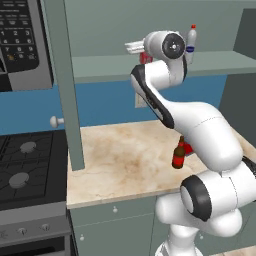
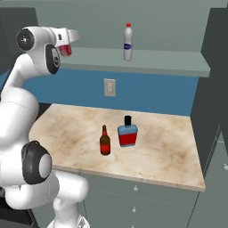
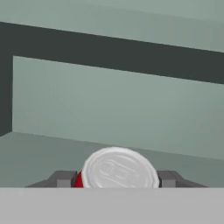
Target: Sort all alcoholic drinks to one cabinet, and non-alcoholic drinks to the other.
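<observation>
My gripper (image 2: 67, 46) is up at the open cabinet shelf (image 2: 169, 62), shut on the small red soda can (image 2: 65, 49). In the hand view the can's silver top (image 3: 119, 170) sits between the two dark fingertips (image 3: 63, 178). In the left base view the can (image 1: 145, 58) peeks out red behind the arm. The white plastic bottle (image 2: 128, 42) with a red cap stands upright on the same shelf, to the right of the can. Down on the marble counter (image 2: 169, 147) the brown beer bottle (image 2: 105, 141) and the squat red and blue bottle (image 2: 128, 132) stand side by side.
A stove (image 1: 25, 170) lies left of the counter with a microwave (image 1: 20, 40) above it. A grey cabinet post (image 1: 67, 85) stands at the counter's left end. A wall outlet (image 2: 109, 87) sits under the shelf. A dark panel (image 2: 218, 89) bounds the right side.
</observation>
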You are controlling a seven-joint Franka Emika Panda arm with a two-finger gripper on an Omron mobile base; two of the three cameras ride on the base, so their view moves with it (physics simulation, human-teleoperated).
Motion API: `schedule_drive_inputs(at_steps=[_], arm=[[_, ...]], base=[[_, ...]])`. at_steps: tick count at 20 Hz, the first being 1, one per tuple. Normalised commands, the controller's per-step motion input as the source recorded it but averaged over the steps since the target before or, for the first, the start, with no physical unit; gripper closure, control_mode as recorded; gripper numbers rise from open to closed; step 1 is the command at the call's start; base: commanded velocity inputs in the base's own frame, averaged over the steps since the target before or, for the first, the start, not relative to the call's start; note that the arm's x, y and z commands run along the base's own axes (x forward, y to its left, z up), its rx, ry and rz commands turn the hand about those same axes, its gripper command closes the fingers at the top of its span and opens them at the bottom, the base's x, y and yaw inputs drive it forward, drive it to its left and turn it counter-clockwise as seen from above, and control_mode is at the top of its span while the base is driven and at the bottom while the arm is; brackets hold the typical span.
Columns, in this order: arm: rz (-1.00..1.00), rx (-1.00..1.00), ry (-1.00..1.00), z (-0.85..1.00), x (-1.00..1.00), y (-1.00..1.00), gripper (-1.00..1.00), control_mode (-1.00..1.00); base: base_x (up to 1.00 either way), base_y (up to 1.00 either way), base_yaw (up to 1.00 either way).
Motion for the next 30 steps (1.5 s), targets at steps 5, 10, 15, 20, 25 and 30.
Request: schedule_drive_inputs(at_steps=[5,10,15,20,25,30], arm=[[0.0,-0.01,0.06,-0.29,0.18,0.0,1.0,-1.0],[0.0,0.0,0.0,-0.14,0.22,0.0,1.0,-1.0],[0.0,0.0,0.0,-0.08,0.27,0.0,1.0,-1.0],[0.0,0.0,0.0,-0.08,0.3,0.0,1.0,-1.0],[0.0,0.0,0.0,-0.09,0.33,0.0,1.0,-1.0],[0.0,0.0,0.01,-0.1,0.31,0.0,1.0,-1.0]], base=[[0.0,0.0,0.0],[0.0,0.0,0.0],[0.0,0.0,0.0],[0.0,0.0,0.0],[0.0,0.0,0.0],[0.0,0.0,0.0]])
